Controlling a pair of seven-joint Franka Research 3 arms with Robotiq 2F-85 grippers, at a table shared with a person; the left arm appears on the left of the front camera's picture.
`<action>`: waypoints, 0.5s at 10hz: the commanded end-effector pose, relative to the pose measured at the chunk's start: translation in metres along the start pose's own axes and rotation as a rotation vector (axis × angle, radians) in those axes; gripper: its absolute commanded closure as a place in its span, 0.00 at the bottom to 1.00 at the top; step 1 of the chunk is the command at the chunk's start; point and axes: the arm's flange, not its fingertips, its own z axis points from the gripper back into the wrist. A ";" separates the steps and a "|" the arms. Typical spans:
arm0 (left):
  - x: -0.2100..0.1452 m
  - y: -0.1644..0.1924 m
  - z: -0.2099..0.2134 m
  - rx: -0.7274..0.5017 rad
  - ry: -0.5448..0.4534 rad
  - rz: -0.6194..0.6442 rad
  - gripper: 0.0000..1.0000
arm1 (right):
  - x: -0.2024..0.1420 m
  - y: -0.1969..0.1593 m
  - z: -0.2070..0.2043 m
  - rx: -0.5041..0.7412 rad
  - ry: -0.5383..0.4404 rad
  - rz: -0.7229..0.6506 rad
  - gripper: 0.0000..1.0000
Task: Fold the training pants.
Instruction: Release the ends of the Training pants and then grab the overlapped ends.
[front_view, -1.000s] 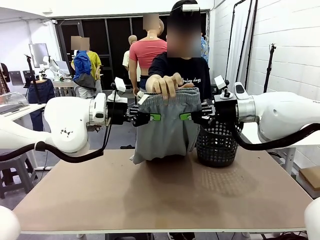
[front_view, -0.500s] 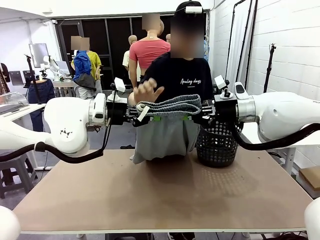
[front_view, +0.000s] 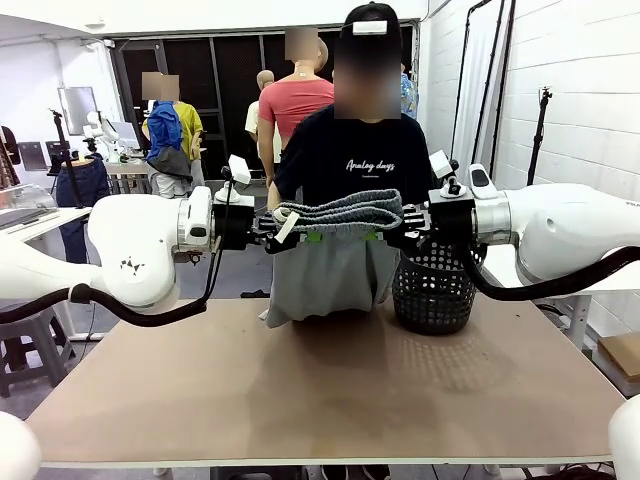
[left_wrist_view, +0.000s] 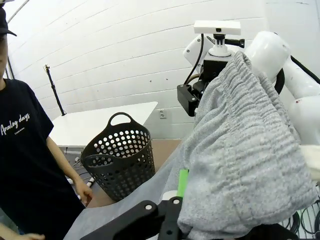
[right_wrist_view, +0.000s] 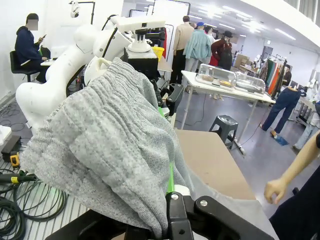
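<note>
The light grey training pants (front_view: 330, 275) hang in the air between my two grippers, above the far edge of the table. Their gathered waistband (front_view: 338, 212) lies folded over the top of both grippers. My left gripper (front_view: 303, 236) is shut on the cloth's left side and my right gripper (front_view: 372, 234) is shut on its right side. In the left wrist view the grey cloth (left_wrist_view: 240, 150) covers my fingers, with one green pad (left_wrist_view: 183, 181) showing. The right wrist view has the cloth (right_wrist_view: 110, 145) heaped over the green pad (right_wrist_view: 170, 181).
A black mesh basket (front_view: 432, 290) stands on the table (front_view: 320, 390) at the far right, just below my right wrist. A person in a black T-shirt (front_view: 350, 160) stands behind the pants, one hand (left_wrist_view: 86, 192) hanging beside the basket (left_wrist_view: 117, 160).
The person let go of the waistband, which dropped forward over both grippers, and pulled the hands back down. Neither arm has moved.
</note>
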 end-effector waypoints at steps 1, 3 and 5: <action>0.002 0.000 -0.001 -0.001 -0.003 -0.001 1.00 | 0.002 0.003 0.000 0.007 -0.008 0.001 1.00; 0.002 0.000 -0.001 -0.001 -0.003 -0.001 1.00 | 0.002 0.003 0.000 0.007 -0.008 0.001 1.00; 0.002 0.000 -0.001 -0.001 -0.003 -0.001 1.00 | 0.002 0.003 0.000 0.007 -0.008 0.001 1.00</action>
